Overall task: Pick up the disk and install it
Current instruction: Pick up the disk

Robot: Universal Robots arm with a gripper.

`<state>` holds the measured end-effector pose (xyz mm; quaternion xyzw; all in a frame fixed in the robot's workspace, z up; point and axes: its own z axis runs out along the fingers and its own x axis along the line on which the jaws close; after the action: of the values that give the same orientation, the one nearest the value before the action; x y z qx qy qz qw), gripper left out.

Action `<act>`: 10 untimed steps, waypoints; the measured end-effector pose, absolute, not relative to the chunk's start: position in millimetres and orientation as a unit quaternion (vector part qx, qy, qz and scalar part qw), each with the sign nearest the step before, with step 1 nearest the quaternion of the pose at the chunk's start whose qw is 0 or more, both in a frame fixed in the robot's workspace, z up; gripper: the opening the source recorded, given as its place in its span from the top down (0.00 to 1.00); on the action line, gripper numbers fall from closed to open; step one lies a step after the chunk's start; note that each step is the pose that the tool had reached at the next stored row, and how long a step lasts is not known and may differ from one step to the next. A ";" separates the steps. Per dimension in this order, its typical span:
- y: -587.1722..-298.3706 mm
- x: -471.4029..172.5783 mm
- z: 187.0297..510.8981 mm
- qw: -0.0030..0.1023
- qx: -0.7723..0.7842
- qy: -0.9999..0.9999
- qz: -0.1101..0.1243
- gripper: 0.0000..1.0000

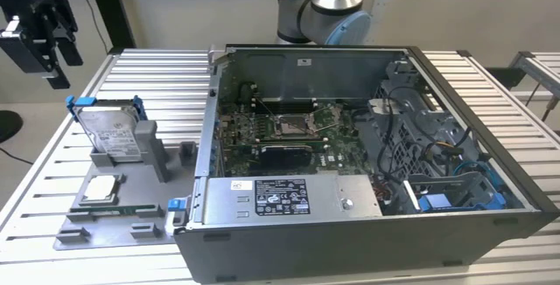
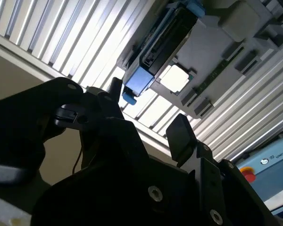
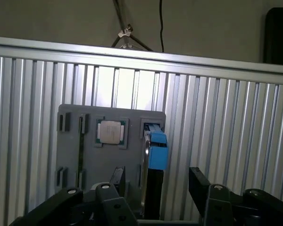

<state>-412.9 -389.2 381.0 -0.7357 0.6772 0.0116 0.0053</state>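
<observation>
At the exterior view's left, the gripper (image 1: 61,62) hangs above the disk (image 1: 109,128), which stands upright in a grey fixture (image 1: 153,190). In both wrist views, the fingers (image 3: 198,179) are spread and empty, well apart from the disk (image 2: 160,42).

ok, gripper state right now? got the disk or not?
Gripper: open, holding nothing. It hangs above the disk and does not touch it.
</observation>
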 end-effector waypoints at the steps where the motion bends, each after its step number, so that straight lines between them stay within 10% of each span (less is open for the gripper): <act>1: -389.1 -412.9 381.0 0.005 -0.736 0.677 0.012 0.00; 10: -388.9 -412.9 369.2 0.005 -0.735 0.678 0.012 0.00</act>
<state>-412.9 -388.9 369.2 -0.7347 0.6783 0.0121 0.0046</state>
